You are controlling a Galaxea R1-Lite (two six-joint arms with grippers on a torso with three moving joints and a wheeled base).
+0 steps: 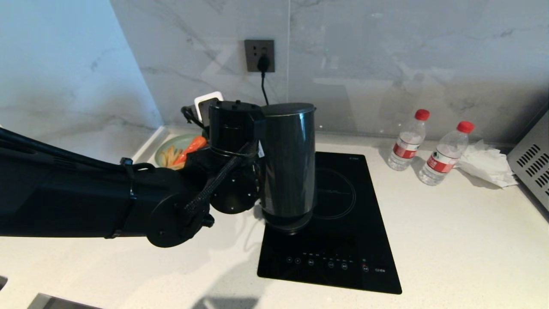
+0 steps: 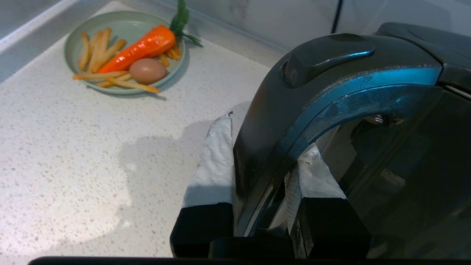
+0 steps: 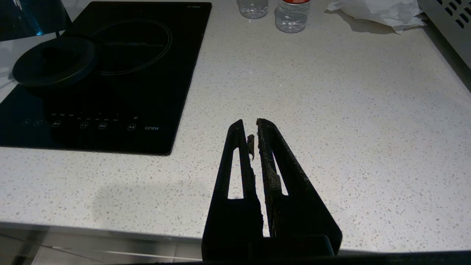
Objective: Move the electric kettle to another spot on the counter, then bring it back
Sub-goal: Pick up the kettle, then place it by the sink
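Note:
The electric kettle (image 1: 287, 163), a tall glossy black jug, hangs upright just above its round power base (image 1: 288, 225), at the left edge of the cooktop. My left gripper (image 2: 270, 147) is shut on the kettle's loop handle (image 2: 331, 84), with one white-taped finger (image 2: 215, 158) on each side of it. In the head view the wrist hides that gripper. In the right wrist view a corner of the kettle (image 3: 29, 14) shows above the base (image 3: 51, 62). My right gripper (image 3: 250, 123) is shut and holds nothing, well above the counter (image 3: 331, 110) near its front edge.
A black glass cooktop (image 1: 351, 240) is set into the white counter (image 1: 450, 236). A green plate (image 1: 165, 148) with a carrot, fries and an egg sits back left. Two water bottles (image 1: 407, 139), crumpled tissue (image 1: 484, 165) and a grey appliance (image 1: 532, 163) stand at the right.

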